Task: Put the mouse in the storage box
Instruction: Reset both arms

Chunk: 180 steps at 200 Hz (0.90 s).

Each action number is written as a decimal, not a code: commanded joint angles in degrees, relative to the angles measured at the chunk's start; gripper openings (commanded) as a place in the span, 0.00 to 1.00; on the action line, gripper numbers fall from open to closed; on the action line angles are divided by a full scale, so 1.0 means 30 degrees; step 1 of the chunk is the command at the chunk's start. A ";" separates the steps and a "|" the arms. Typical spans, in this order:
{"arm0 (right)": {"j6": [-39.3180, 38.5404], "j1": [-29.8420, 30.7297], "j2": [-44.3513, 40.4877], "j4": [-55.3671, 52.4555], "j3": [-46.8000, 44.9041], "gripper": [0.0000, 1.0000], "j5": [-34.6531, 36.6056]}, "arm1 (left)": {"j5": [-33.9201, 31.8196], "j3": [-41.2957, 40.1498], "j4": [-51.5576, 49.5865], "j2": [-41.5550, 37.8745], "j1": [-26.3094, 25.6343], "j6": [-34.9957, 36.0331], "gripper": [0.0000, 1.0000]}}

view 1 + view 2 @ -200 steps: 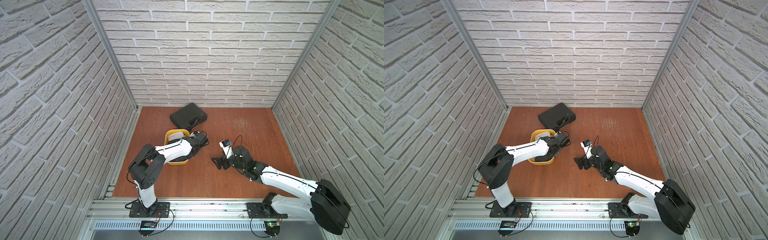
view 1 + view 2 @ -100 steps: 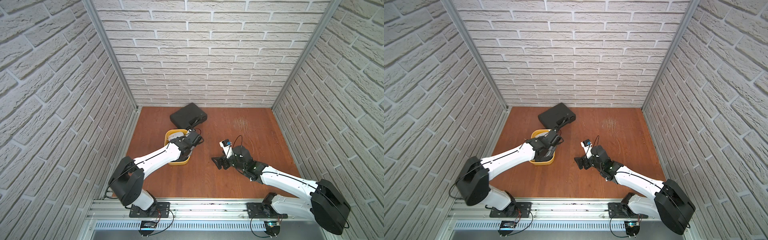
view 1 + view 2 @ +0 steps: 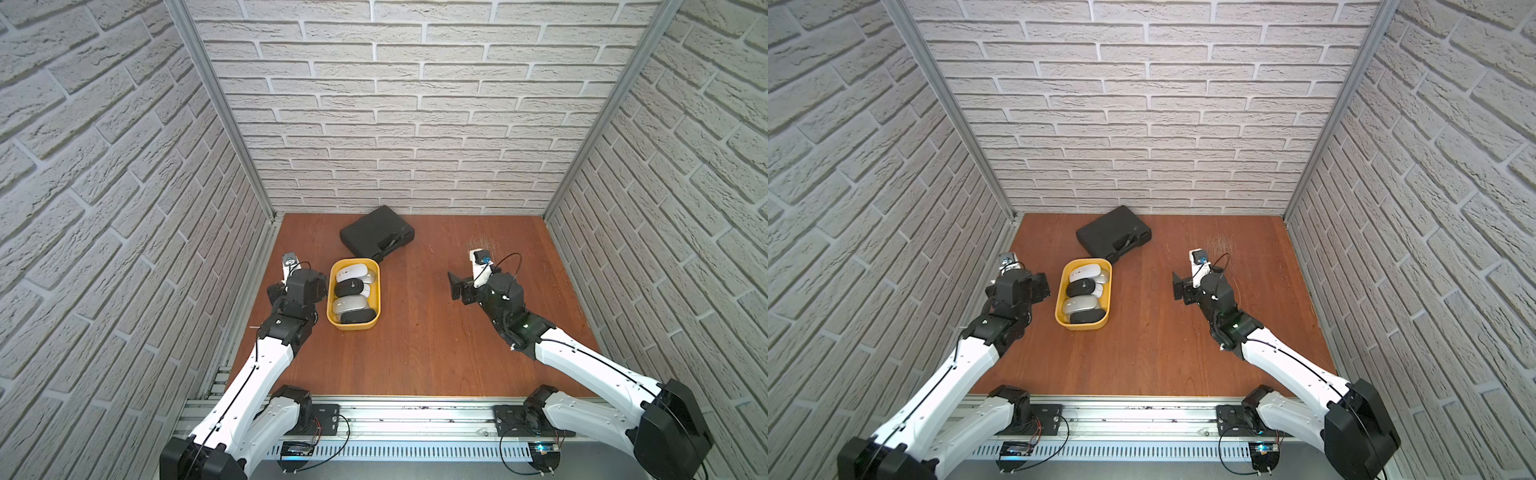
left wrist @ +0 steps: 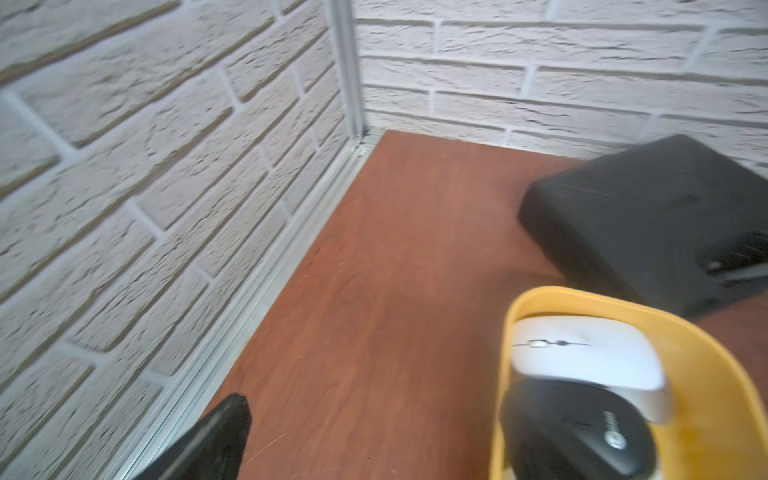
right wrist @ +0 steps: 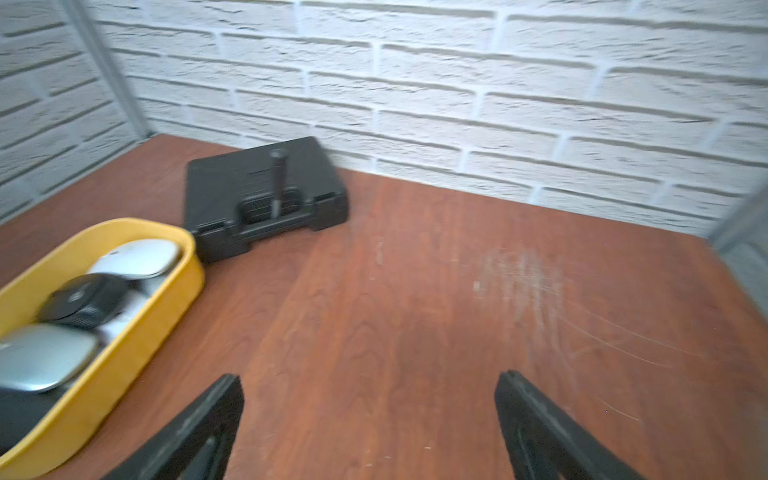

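Yellow plastic storage box sits left of centre on the wooden surface in both top views, with several mice inside. The left claw hangs released just left of it.

Left wrist view: a black mouse overlaps a white mouse in the box.

Right wrist view: the right claw is spread wide and empty over bare wood, with the black hard case at the far side.

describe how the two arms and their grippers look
The left arm and right arm have white shells with black joints and bases. A thin black cable runs along each. The right arm shows a small green light and a cable loop at its wrist. The left gripper and right gripper are black with flat, tapering fingers.
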 commanded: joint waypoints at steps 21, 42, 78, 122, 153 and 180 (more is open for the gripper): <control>-0.0507 -0.2082 -0.1234 0.2834 -0.3745 1.00 0.5993 | -0.0798 -0.6531 1.0811 -0.2320 0.1549 0.3586 0.98; -0.0664 -0.2634 -0.2721 0.3196 -0.4951 1.00 0.6720 | 0.0617 -0.7129 1.1392 -0.0955 0.3015 0.3914 0.98; -0.1086 -0.3468 -0.0147 0.4780 -0.6143 1.00 0.7473 | 0.2753 -0.6997 1.5274 0.4472 0.3729 0.5604 0.98; -0.2336 -0.4863 0.2854 0.9420 -0.6021 1.00 0.6060 | 0.7602 -0.5513 1.7188 0.7906 0.5560 0.5248 0.98; -0.2966 -0.6425 0.6192 1.6372 -0.6857 0.97 0.3639 | 0.9780 -0.5257 2.0868 1.1331 0.6500 0.5438 0.98; -0.3395 -0.6881 0.9663 1.8620 -0.6487 0.93 0.1139 | 1.1157 -0.4307 2.1187 1.3357 0.6092 0.6577 0.98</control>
